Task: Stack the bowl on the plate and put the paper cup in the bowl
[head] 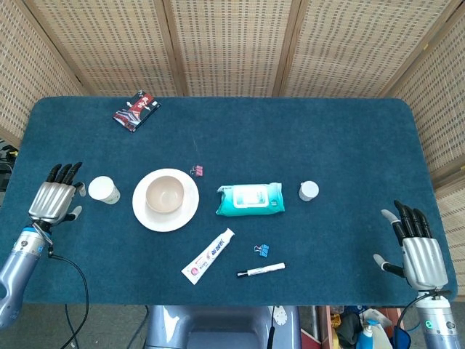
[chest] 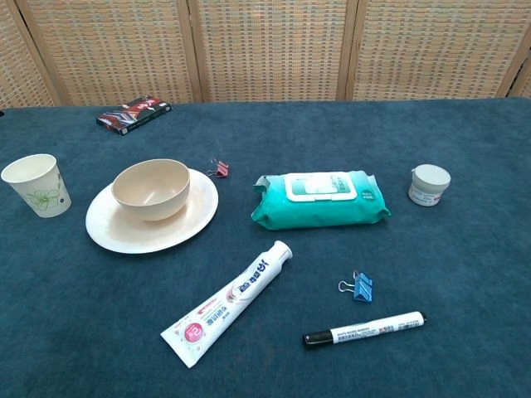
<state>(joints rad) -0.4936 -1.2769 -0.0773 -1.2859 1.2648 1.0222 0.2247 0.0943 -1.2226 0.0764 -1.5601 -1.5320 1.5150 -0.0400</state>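
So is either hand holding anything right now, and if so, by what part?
Nothing is held. The left hand is open beside the paper cup, apart from it; the right hand is open near the table's edge.

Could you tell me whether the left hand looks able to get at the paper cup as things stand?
Probably yes: the left hand is open just beside the cup, with only bare table between them, and the cup stands upright, clear of the plate.

One bowl [chest: 151,187]; one plate [chest: 112,228]; one paper cup [chest: 36,186]; two binder clips [chest: 358,287]; one marker [chest: 363,328].
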